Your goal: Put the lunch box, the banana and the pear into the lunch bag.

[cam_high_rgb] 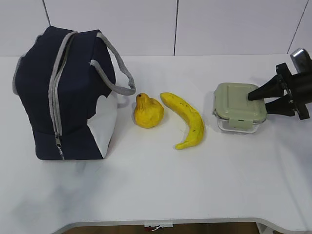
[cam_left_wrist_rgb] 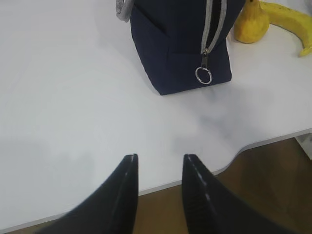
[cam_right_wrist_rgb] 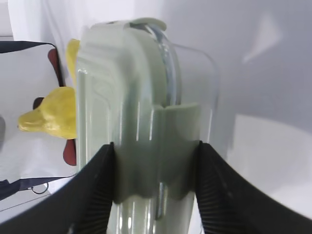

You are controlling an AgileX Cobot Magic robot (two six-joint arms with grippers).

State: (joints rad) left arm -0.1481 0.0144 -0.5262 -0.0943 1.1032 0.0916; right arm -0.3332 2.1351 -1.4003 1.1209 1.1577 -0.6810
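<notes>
Right gripper pinching the lunch box from its right side, well right of the zipped lunch bag, ready to lift, while left gripper hangs spread.

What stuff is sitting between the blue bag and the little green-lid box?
In the exterior view, two fruits lie between the lunch bag and the lunch box: the pear, nearer the bag, then the banana, nearer the box.

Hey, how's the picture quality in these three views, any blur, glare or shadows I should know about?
Exterior view: even light, sharp, soft shadows under the banana and bag. Left wrist view: pincer slightly soft, table bright. Right wrist view: lunch box fills the frame, close and blurred, with streaky glare on the table beside it.
</notes>
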